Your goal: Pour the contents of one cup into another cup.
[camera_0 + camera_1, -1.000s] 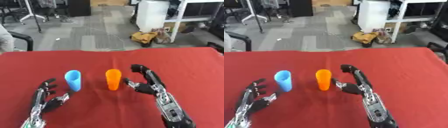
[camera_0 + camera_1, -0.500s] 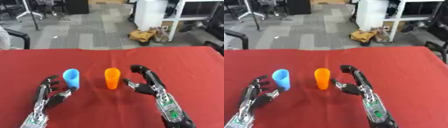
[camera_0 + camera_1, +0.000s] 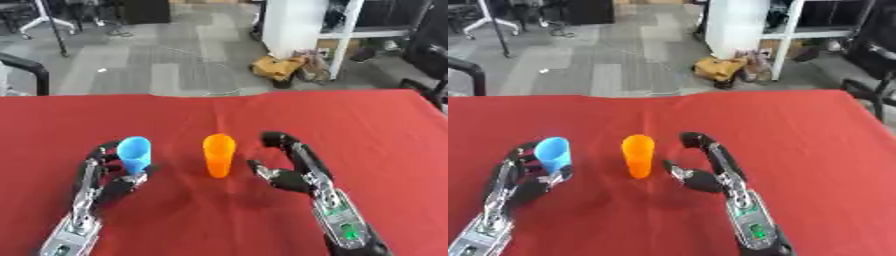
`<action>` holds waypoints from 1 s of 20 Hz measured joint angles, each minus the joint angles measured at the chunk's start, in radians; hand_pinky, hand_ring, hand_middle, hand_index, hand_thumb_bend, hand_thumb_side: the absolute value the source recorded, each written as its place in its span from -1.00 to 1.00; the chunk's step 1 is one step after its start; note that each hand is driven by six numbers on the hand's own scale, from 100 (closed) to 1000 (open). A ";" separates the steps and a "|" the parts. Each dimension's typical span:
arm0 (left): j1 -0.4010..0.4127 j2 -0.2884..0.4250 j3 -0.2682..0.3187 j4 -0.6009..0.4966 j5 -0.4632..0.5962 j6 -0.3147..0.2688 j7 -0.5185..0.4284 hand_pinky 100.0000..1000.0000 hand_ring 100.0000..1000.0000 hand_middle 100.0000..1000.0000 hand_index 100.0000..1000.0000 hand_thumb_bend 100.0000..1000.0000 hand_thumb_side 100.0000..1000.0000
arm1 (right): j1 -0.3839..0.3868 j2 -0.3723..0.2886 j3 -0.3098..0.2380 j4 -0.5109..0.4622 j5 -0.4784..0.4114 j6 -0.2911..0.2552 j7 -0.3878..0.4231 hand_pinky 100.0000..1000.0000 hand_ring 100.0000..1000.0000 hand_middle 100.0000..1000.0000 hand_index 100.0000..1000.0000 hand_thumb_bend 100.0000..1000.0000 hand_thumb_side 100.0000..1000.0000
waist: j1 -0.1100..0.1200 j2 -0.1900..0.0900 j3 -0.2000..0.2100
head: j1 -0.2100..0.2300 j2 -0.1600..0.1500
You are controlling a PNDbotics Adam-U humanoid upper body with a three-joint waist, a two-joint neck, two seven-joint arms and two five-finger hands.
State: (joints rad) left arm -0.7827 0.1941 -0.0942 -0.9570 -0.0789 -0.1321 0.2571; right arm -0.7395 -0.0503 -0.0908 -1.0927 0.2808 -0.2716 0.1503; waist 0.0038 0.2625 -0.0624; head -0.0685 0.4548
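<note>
Blue cup [image 3: 134, 154] stands upright on the red tabletop [image 3: 367, 130], left of centre, w/ my left hand [image 3: 107, 172] right at it. Fingers wrap round the cup's lower half from behind & the left side, thumb at the base on the near side; looks like I'm clamped on it, tho the view is soft & I can't be sure every finger touches. Cup's open mouth faces up, rim above my fingertips.

Orange cup [image 3: 218, 155] is just beside it to the right, also upright, narrow & tall, standing free w/ nothing touching it. The two cups are near each other but apart, roughly level across the tabletop.

My right hand [image 3: 702, 170] is on the other side of the orange cup, near it but not touching. Fingers arch up & curl over toward the cup, thumb out low toward it, wide gap between thumb & fingers, holding nothing. Both forearms come in from the near edge.

Beyond the tabletop's far edge: grey floor, a white cabinet [image 3: 293, 22], a yellow-brown bundle [image 3: 276, 67] on the floor.
</note>
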 measured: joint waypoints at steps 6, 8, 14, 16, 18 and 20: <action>-0.020 0.001 0.000 0.021 0.009 0.001 0.001 0.34 0.46 0.55 0.55 0.57 -0.76 | 0.000 0.003 0.006 0.000 -0.001 -0.001 0.005 1.00 0.62 0.46 0.62 -0.18 -0.71 | 0.002 0.010 -0.011 | 0.004 -0.001; -0.024 0.001 0.000 0.027 0.010 0.000 0.000 0.33 0.45 0.54 0.54 0.56 -0.77 | 0.000 0.003 0.006 0.000 -0.001 -0.001 0.005 1.00 0.62 0.46 0.62 -0.18 -0.71 | 0.002 0.011 -0.012 | 0.004 -0.001; -0.037 0.009 0.000 0.047 0.017 -0.009 -0.010 0.23 0.33 0.43 0.48 0.40 -0.86 | -0.001 0.003 0.006 0.000 -0.001 -0.002 0.006 1.00 0.63 0.46 0.62 -0.18 -0.71 | 0.002 0.013 -0.014 | 0.004 -0.001; -0.039 0.009 0.000 0.050 0.017 -0.014 -0.016 0.17 0.26 0.35 0.43 0.30 -0.94 | -0.001 0.003 0.006 0.000 -0.001 -0.002 0.007 1.00 0.62 0.46 0.62 -0.18 -0.72 | 0.002 0.013 -0.014 | 0.004 -0.002; -0.041 0.010 0.000 0.055 0.017 -0.019 -0.021 0.13 0.19 0.29 0.39 0.22 -1.00 | -0.002 0.003 0.006 0.000 -0.001 -0.002 0.007 1.00 0.62 0.46 0.62 -0.18 -0.72 | 0.002 0.013 -0.015 | 0.004 -0.006; -0.042 0.014 0.000 0.057 0.017 -0.022 -0.028 0.10 0.15 0.24 0.36 0.14 -1.00 | -0.004 0.003 0.006 0.000 -0.001 -0.001 0.008 1.00 0.62 0.46 0.62 -0.18 -0.72 | 0.002 0.013 -0.016 | 0.004 -0.008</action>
State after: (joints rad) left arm -0.8251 0.2078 -0.0939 -0.9003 -0.0617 -0.1540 0.2295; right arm -0.7434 -0.0472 -0.0850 -1.0927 0.2802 -0.2729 0.1580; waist 0.0060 0.2758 -0.0785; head -0.0646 0.4463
